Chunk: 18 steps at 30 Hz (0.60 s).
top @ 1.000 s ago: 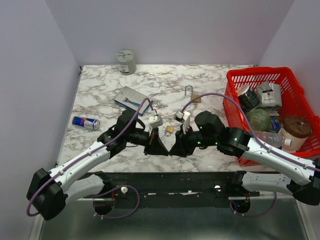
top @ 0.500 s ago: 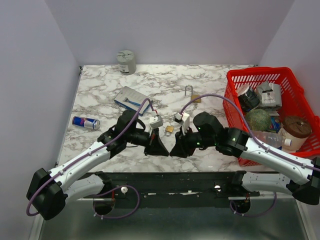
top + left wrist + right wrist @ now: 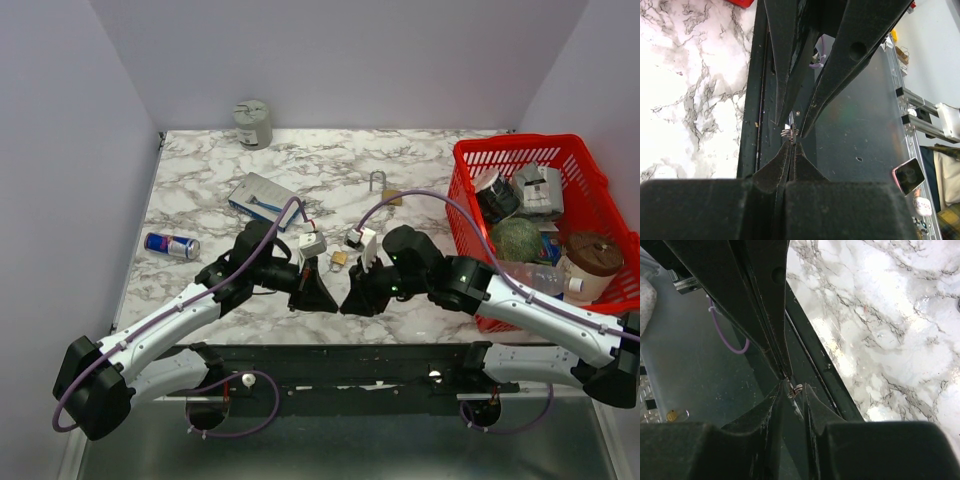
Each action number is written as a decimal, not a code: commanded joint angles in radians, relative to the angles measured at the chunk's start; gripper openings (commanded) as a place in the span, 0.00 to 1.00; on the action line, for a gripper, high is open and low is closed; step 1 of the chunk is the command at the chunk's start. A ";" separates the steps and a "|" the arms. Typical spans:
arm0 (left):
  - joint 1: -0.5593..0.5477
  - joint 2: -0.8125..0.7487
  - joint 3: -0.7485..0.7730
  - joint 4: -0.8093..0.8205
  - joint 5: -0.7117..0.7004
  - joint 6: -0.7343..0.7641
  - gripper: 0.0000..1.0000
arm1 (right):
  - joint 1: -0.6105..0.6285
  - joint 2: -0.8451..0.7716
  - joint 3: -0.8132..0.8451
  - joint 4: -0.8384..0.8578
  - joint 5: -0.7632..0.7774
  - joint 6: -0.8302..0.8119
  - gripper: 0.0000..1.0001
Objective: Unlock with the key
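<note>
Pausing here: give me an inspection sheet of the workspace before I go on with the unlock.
Surface: marble table, no spills or damage seen.
Job's things: small metal piece, likely the key, held near the front edge; small padlock on the table just beyond; second padlock farther back.
Clutter: blue box, can on its side, grey canister at the back, red basket full of items.
End effectors: left end effector shut on the key; right end effector facing it, jaws slightly apart either side of the key.
Cables: purple cable along each arm, no snag seen.
Surroundings: plain walls, black frame at the near edge.
</note>
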 commanded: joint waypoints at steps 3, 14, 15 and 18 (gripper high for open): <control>-0.007 -0.005 0.031 -0.005 0.024 0.027 0.00 | -0.001 0.013 -0.013 -0.005 -0.045 -0.021 0.23; -0.007 -0.025 0.035 -0.028 -0.063 0.036 0.16 | -0.004 -0.005 -0.036 0.010 -0.009 -0.007 0.01; -0.007 -0.028 0.037 -0.035 -0.079 0.042 0.37 | -0.009 -0.008 -0.044 0.012 0.013 -0.002 0.01; -0.004 -0.055 0.038 -0.048 -0.175 0.042 0.71 | -0.058 -0.011 -0.085 0.046 0.027 0.016 0.01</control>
